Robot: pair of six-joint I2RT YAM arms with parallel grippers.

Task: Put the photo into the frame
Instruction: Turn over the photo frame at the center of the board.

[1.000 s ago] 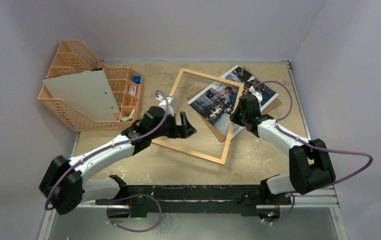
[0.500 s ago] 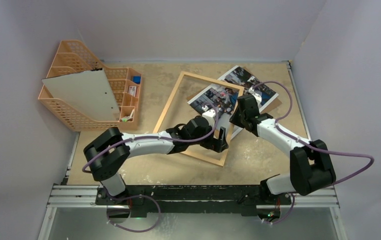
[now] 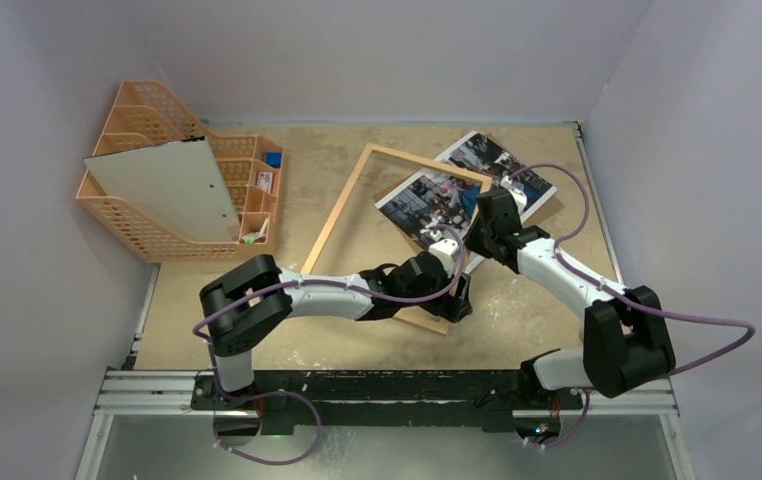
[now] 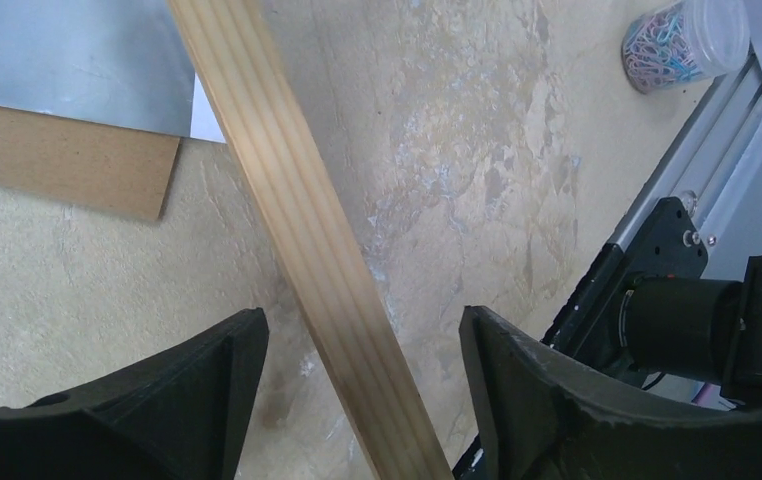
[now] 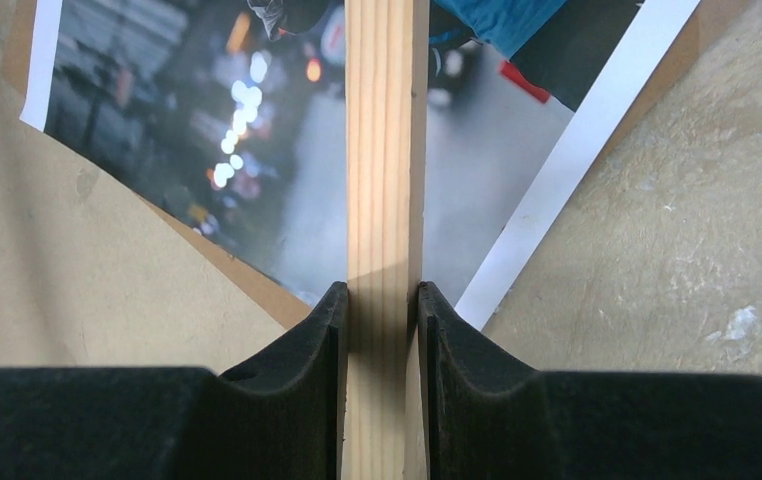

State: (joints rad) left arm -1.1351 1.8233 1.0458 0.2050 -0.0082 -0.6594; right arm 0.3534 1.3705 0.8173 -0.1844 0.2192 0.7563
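The frame [image 3: 337,210], thin light wood, lies tilted across the table, its right side over the photo [image 3: 482,150], a street-scene print. My right gripper [image 3: 484,226] is shut on the frame's right edge; in the right wrist view both pads [image 5: 332,320] press the wooden strip [image 5: 385,150], with the photo [image 5: 207,130] beneath it. My left gripper [image 3: 457,292] hovers at the frame's near right corner. In the left wrist view it [image 4: 362,330] stands open astride the wooden strip [image 4: 317,250], with its fingers [image 4: 227,370] clear of the wood on both sides.
A brown hardboard panel [image 3: 550,206] lies under the photo, its corner [image 4: 57,160] in the left wrist view. An orange mesh organizer [image 3: 147,235] with a pale grey sheet [image 3: 167,185] stands at the back left. A jar of paperclips [image 4: 682,40] sits near the table's front rail.
My left arm has swung right, from the frame's left side to its near right corner, and its jaws have narrowed a little. The right gripper and frame have stayed put.
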